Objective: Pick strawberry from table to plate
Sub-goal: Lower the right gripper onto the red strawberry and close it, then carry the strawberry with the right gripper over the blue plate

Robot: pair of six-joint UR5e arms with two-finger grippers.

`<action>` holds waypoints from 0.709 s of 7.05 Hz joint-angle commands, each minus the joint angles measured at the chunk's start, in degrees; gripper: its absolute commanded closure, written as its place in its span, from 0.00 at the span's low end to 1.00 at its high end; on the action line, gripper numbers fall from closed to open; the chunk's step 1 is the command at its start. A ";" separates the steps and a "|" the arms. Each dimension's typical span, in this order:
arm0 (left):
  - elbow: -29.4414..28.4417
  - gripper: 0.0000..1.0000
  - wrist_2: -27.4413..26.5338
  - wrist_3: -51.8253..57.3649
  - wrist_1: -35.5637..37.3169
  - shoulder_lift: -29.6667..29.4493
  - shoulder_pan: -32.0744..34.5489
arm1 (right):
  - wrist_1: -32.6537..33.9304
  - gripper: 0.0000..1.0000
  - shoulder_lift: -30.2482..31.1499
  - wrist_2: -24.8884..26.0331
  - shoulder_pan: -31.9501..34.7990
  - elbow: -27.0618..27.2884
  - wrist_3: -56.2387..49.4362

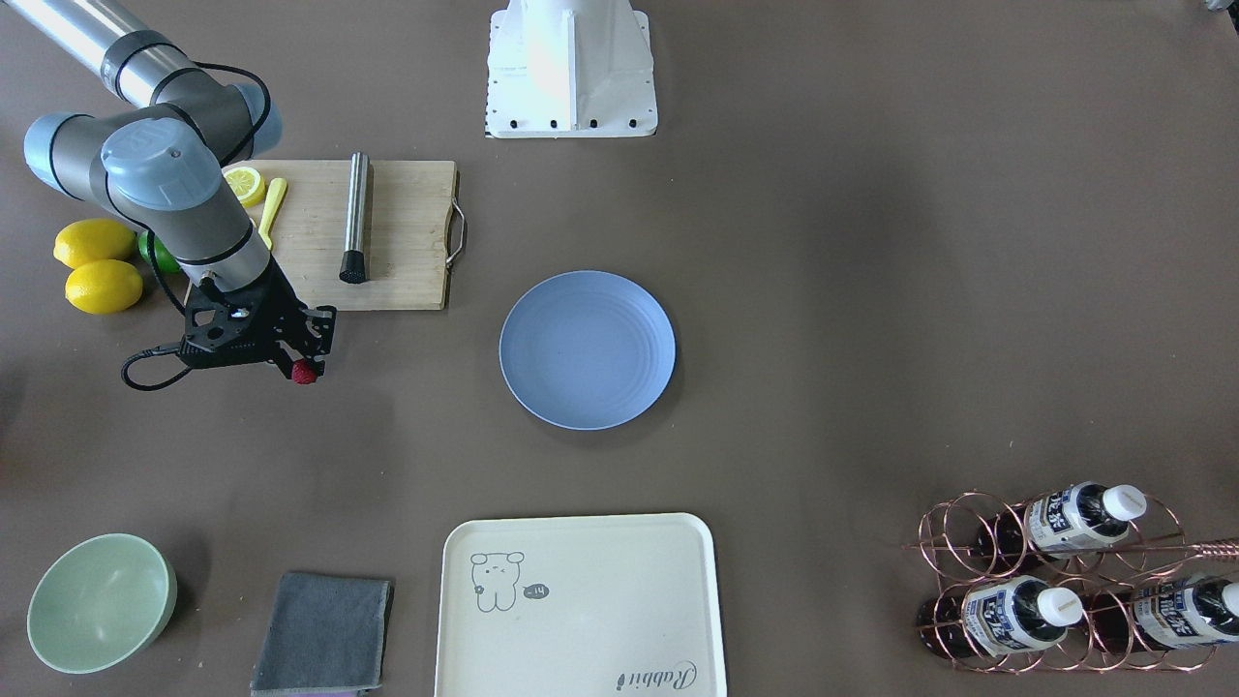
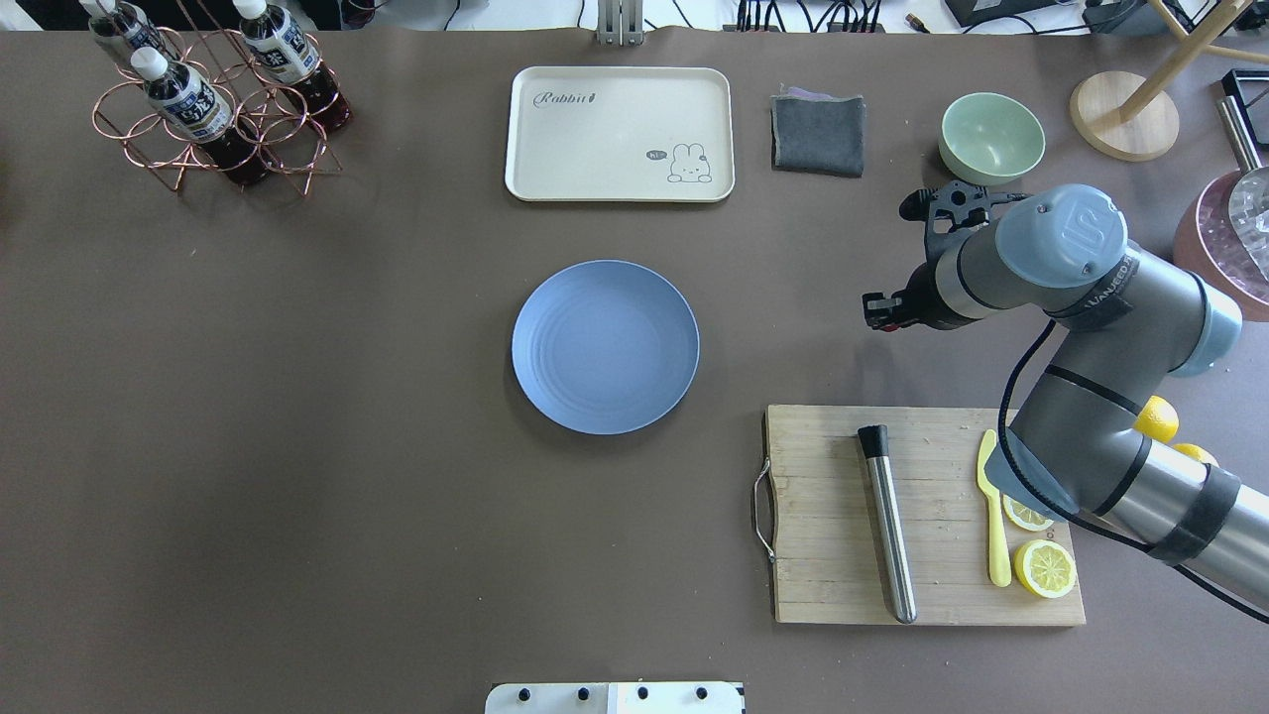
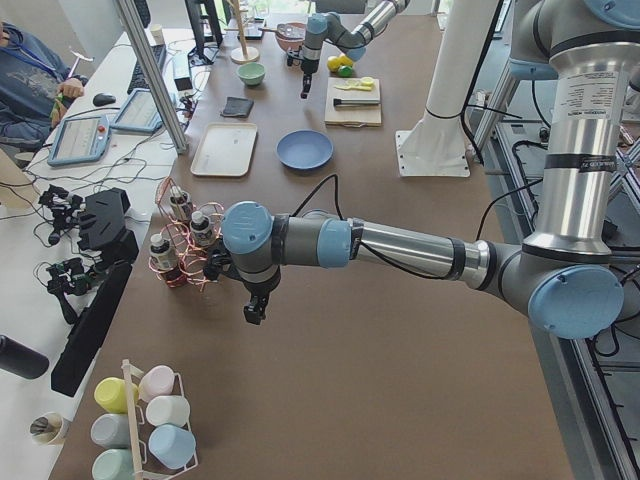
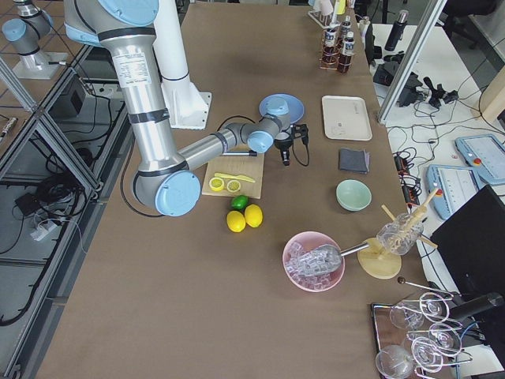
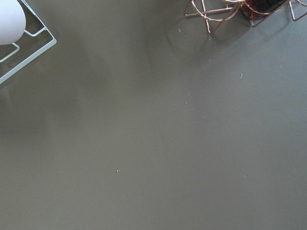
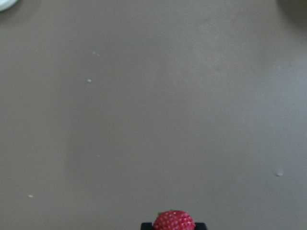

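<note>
A small red bumpy strawberry (image 1: 305,372) sits between the fingertips of my right gripper (image 1: 306,366), which is shut on it above the brown table (image 1: 871,290), just off the cutting board's corner. The right wrist view shows the strawberry (image 6: 173,221) at its bottom edge, with bare table beyond. The empty light blue plate (image 1: 587,348) lies mid-table, well apart from the gripper; from overhead the plate (image 2: 605,347) is to the left of my right gripper (image 2: 882,315). My left gripper (image 3: 255,310) shows only in the exterior left view, near the bottle rack; I cannot tell whether it is open or shut.
A wooden cutting board (image 1: 407,281) carries a steel muddler (image 1: 355,217), a yellow knife and lemon slices. Two lemons (image 1: 97,266) and a lime lie beside it. A green bowl (image 1: 101,602), a grey cloth (image 1: 322,633), a cream tray (image 1: 581,605) and a copper bottle rack (image 1: 1065,581) line the far edge.
</note>
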State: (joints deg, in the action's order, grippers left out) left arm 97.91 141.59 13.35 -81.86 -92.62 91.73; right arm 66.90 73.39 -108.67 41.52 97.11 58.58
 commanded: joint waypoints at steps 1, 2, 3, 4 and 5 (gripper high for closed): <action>-0.09 0.02 -0.26 -0.08 0.12 -0.01 -0.41 | 5.13 1.00 -7.08 0.56 -1.61 0.27 8.44; -0.61 0.02 -1.31 -0.17 0.56 -0.01 -1.90 | 9.60 1.00 -11.03 3.09 -3.80 0.18 14.23; -0.61 0.02 -2.01 -0.17 0.83 0.07 -2.08 | 12.52 1.00 -14.64 5.20 -5.91 -0.43 16.81; -0.27 0.02 -1.93 -0.17 0.74 1.47 -2.09 | 14.46 1.00 -17.89 7.57 -8.63 -1.65 19.01; -0.18 0.02 -1.93 -0.17 0.74 1.48 -2.09 | 15.18 1.00 -20.10 10.82 -11.70 -2.36 21.81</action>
State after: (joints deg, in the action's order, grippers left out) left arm 97.57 139.75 13.19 -81.14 -91.62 89.72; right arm 80.38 56.63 -101.45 33.40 95.77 76.97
